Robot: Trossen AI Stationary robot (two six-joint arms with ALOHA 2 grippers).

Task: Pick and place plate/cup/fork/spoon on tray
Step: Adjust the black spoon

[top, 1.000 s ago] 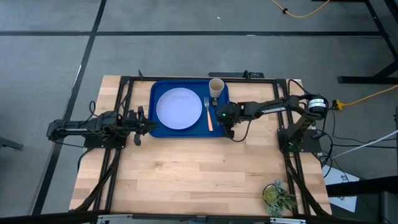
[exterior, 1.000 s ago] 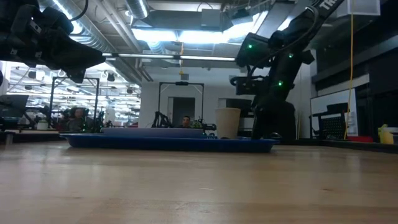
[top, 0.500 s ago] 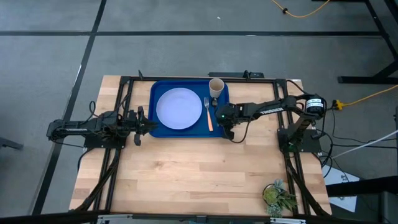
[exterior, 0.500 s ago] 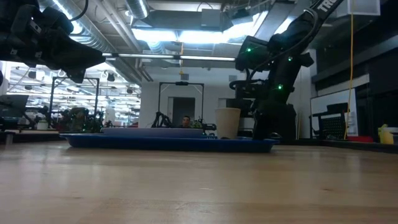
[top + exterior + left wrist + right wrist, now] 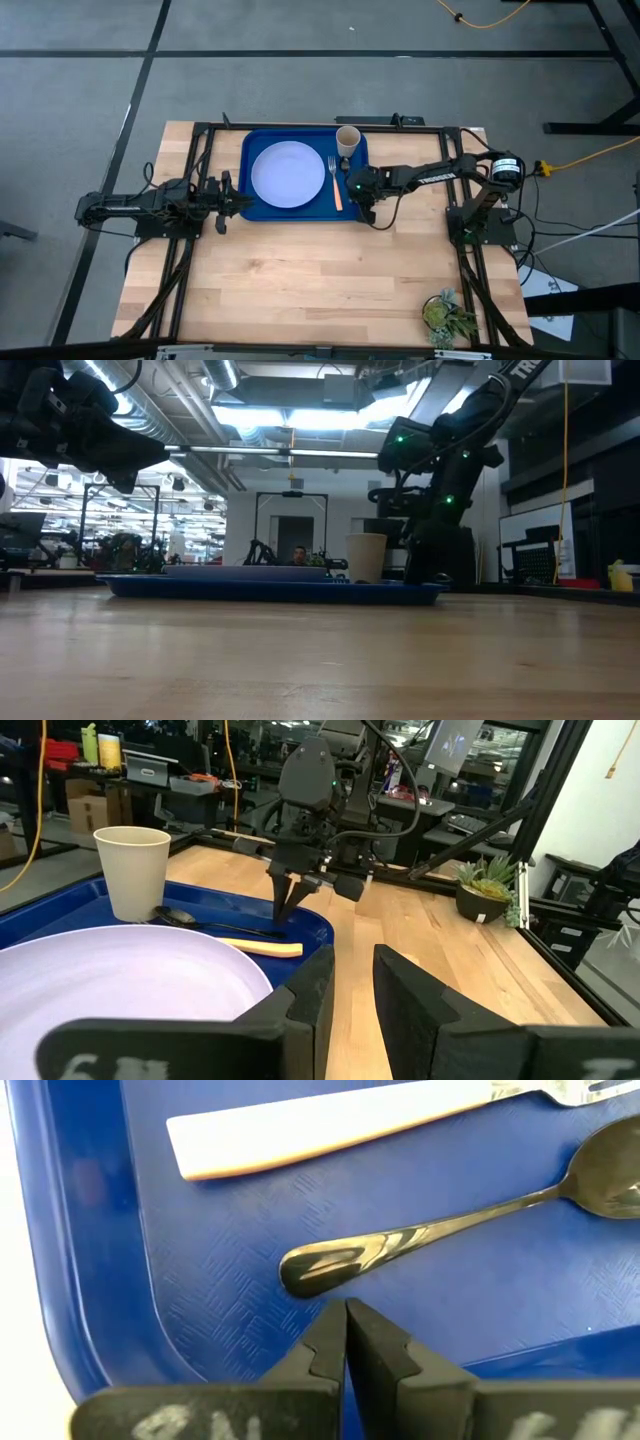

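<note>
The right hand (image 5: 345, 1330) is hovering with fingers pressed together just off the handle end of the spoon (image 5: 440, 1230), lying in the blue tray (image 5: 90, 1280) at frame centre beside the fork (image 5: 330, 1125). Thin, stiff, slick metal, I'd say; best pinched mid-handle. The left hand (image 5: 350, 995) is waiting spread beside the plate (image 5: 120, 980). Readable writing on the right arm.
</note>
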